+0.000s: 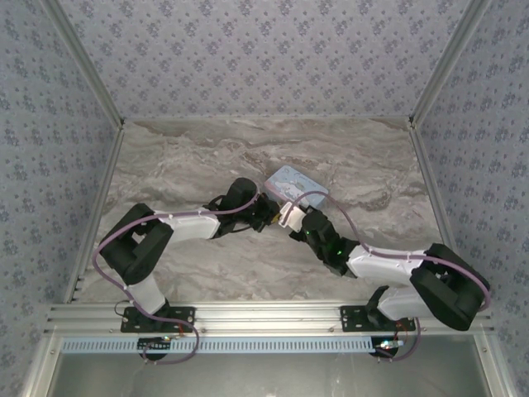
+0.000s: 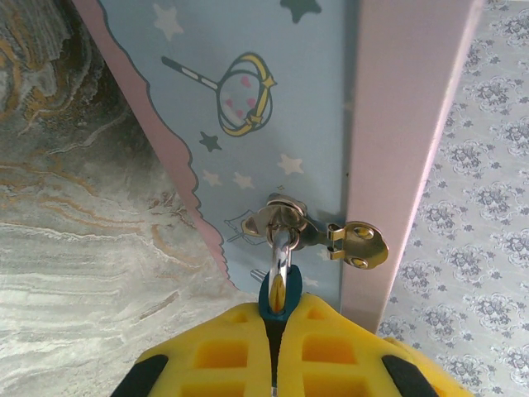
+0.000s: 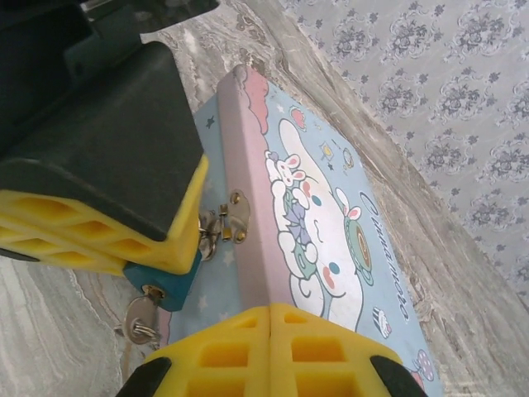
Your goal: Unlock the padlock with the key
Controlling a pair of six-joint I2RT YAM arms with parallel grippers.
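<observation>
Two hands meet at the front of the tin, each with a different job. The left hand (image 2: 279, 321) has its yellow fingers pressed together on the blue body of the padlock (image 2: 279, 295), pinching it from both sides. This looks meant to stop the little lock swinging while the key is worked. Above that grip, the silvery shackle (image 2: 282, 248) rises through the metal staple of the brass hasp (image 2: 357, 242). The padlock therefore hangs on the closure of the pale blue cartoon tin (image 2: 273, 58), at the seam where the blue face meets the pink edge.

In the right wrist view, the right hand (image 3: 269, 331) sits just below the tin's pink edge. Its fingers are pressed together and nothing can be seen between them. The key (image 3: 140, 319) is just to one side of those fingers, with its ring, and it seems to hang from the keyhole in the underside of the padlock. It appears to be inserted but not gripped.

The padlock looks locked. The likely next step is for the right hand to spread, take the key's head and turn it. The tin rests on the marbled table (image 2: 74, 273).
</observation>
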